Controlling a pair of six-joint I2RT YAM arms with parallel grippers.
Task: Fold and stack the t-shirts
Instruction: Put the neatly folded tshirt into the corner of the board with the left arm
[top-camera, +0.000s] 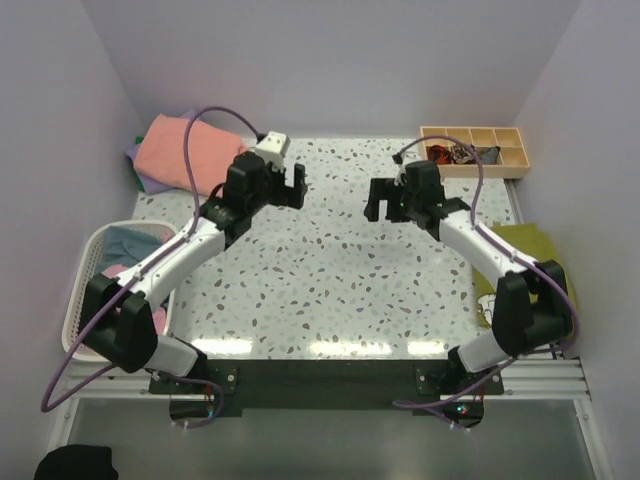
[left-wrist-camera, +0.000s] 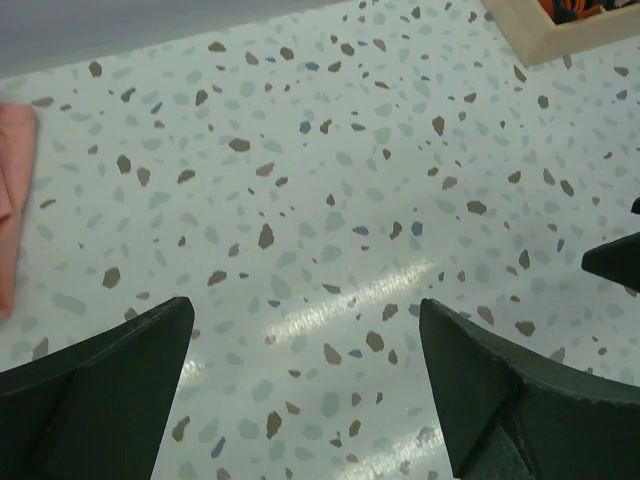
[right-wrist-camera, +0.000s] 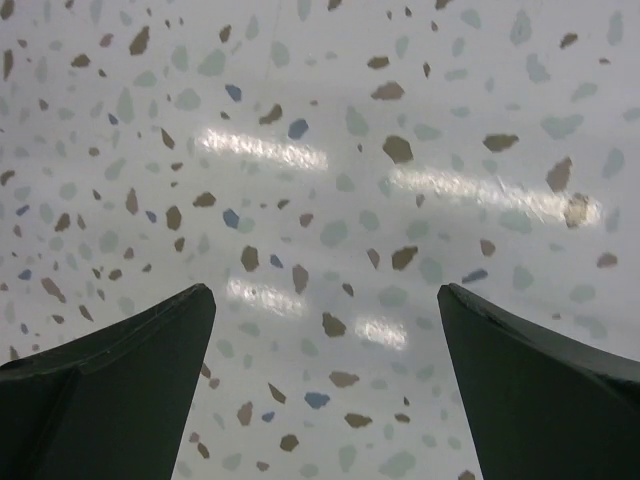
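Observation:
A folded salmon-pink t-shirt (top-camera: 185, 150) lies on top of a stack at the back left corner, with lavender (top-camera: 131, 151) and green (top-camera: 140, 181) edges showing under it. Its edge shows at the left of the left wrist view (left-wrist-camera: 12, 190). A white basket (top-camera: 82, 268) at the left holds light blue (top-camera: 125, 242) and pink (top-camera: 115, 270) shirts. My left gripper (top-camera: 296, 186) is open and empty over the bare table, right of the stack. My right gripper (top-camera: 377, 198) is open and empty, facing it across the table's middle.
A wooden compartment tray (top-camera: 474, 149) with small items stands at the back right; its corner shows in the left wrist view (left-wrist-camera: 560, 30). An olive-green cloth (top-camera: 528, 245) lies at the right edge under the right arm. Lavender walls enclose the speckled table (top-camera: 330, 280).

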